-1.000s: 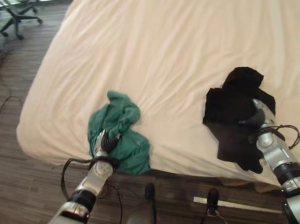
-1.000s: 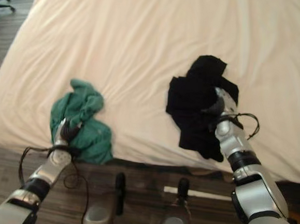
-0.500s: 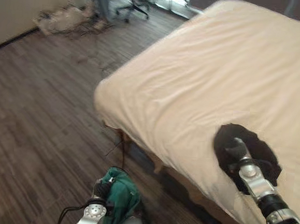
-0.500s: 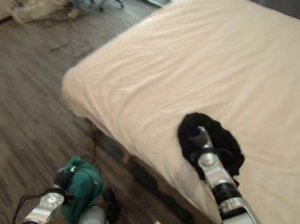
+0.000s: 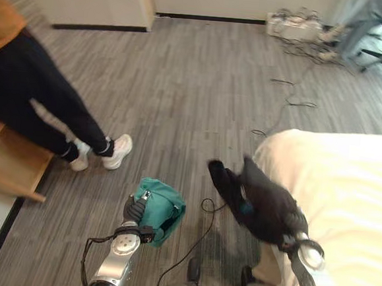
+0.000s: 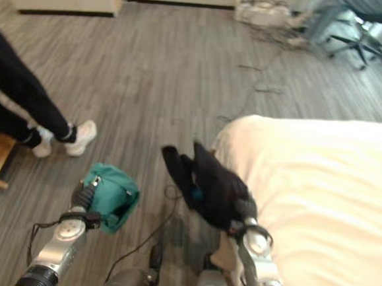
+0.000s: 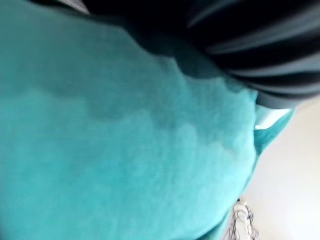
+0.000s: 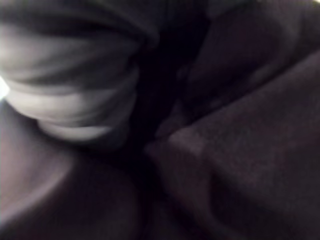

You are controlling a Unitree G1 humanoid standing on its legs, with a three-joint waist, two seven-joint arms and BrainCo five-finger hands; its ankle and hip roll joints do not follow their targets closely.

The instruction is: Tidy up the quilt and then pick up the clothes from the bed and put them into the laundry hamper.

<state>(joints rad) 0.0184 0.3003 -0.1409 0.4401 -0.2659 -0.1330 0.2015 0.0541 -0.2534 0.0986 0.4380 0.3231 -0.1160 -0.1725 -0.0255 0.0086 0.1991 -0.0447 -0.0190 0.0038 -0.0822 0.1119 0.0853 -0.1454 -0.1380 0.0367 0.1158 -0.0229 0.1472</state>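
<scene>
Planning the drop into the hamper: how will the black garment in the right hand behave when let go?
Probably floppy: the black garment drapes over the right hand with a loose flap sticking out. It looks light, bunching like the green garment in the left hand. It may snag on fingers.

Even, soft daylight over the grey floor [image 5: 182, 83] — the pale bed [image 5: 346, 188] nearly glares. Head views slightly motion-blurred; both wrist views are unfocused cloth close-ups, the right one dim.

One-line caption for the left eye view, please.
Left hand carries a bunched teal garment, right hand a black garment, over wood floor beside the bed; a person stands nearby.
</scene>
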